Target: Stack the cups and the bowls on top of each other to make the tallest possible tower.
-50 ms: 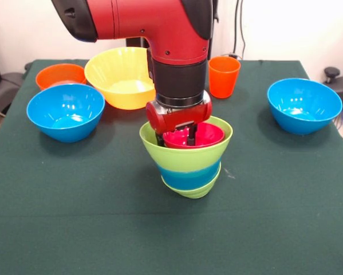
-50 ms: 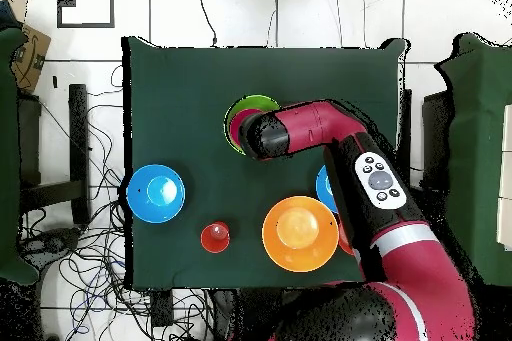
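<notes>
Right now the gripper (image 1: 174, 136) is down inside the tower (image 1: 187, 166) at mid-table, straddling the left rim of a small red-pink bowl (image 1: 201, 135) that sits in the top lime green bowl (image 1: 185, 150). One dark finger shows inside the red bowl, another just outside its wall, so the fingers stand wide apart around that rim; it's not clamped. Below the lime bowl there's a blue band (image 1: 187, 176) and another green bowl (image 1: 195, 189) at the base. Overhead view mostly hides the stack under the arm, only a green rim (image 2: 256, 105) and part of the red bowl show. Loose pieces: yellow bowl (image 1: 121, 75), orange bowl (image 1: 60, 74), two blue bowls (image 1: 66, 111) (image 1: 304, 104), orange cup (image 1: 224, 76), all well apart from the tower. My read: the red bowl is being seated. To do it well, centre it in the lime bowl, settle it level before releasing, open only slightly so the outer finger doesn't shove the lime wall, then lift straight up. Any sideways drag could tip the stack, which looks narrow at the base.
</notes>
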You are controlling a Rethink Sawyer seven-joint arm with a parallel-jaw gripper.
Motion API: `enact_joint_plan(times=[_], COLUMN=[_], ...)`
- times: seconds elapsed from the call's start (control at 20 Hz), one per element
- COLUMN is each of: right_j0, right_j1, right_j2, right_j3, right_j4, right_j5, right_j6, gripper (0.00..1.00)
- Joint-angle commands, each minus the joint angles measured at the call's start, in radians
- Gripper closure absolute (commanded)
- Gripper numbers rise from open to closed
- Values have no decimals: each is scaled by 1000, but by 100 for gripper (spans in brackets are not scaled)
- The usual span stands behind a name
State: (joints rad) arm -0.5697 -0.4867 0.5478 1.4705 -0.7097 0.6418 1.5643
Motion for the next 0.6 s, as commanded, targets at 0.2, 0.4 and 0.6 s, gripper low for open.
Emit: enact_joint_plan(times=[0.2, 0.4, 0.6], right_j0=[26, 39, 49], right_j1=[-56, -113, -158], right_j2=[-43, -34, -30], right_j3=[32, 60, 79], right_j4=[-12, 18, 44], right_j5=[120, 148, 177], right_j6=[-81, -60, -50], gripper=[0, 0, 0])
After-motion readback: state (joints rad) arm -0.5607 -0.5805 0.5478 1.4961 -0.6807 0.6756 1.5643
